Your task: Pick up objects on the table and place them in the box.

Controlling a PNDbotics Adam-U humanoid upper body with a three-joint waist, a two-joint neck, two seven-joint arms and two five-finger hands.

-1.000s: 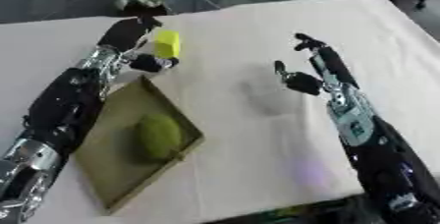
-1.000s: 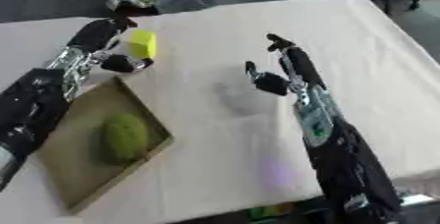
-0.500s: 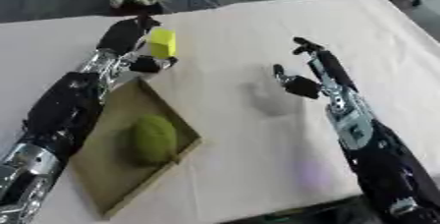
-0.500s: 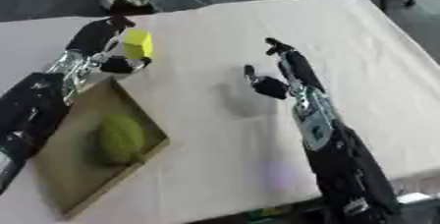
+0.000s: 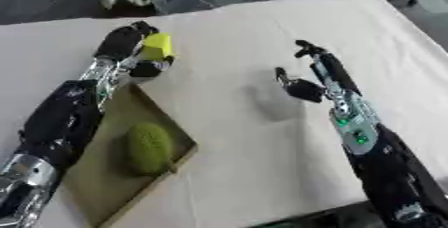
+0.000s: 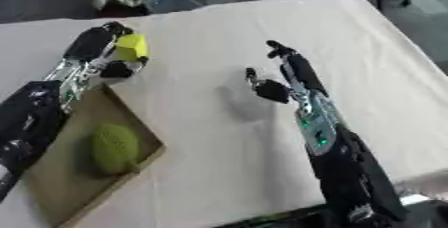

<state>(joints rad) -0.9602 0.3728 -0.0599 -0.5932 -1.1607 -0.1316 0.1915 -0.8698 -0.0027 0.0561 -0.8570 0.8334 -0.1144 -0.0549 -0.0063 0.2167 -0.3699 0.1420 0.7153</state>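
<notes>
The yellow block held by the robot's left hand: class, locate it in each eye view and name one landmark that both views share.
Left eye view: yellow block upper left, in the left hand.
Right eye view: same block, slightly further left.
Shared landmark: the box holding a green object, below the block.

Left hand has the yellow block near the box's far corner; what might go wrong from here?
1. The left hand holds the yellow block beyond the box corner; released here, it would likely land on the table.
2. The green fruit fills the box's middle, so a dropped block may bounce off it.
3. The right hand hovers open, idle.
</notes>
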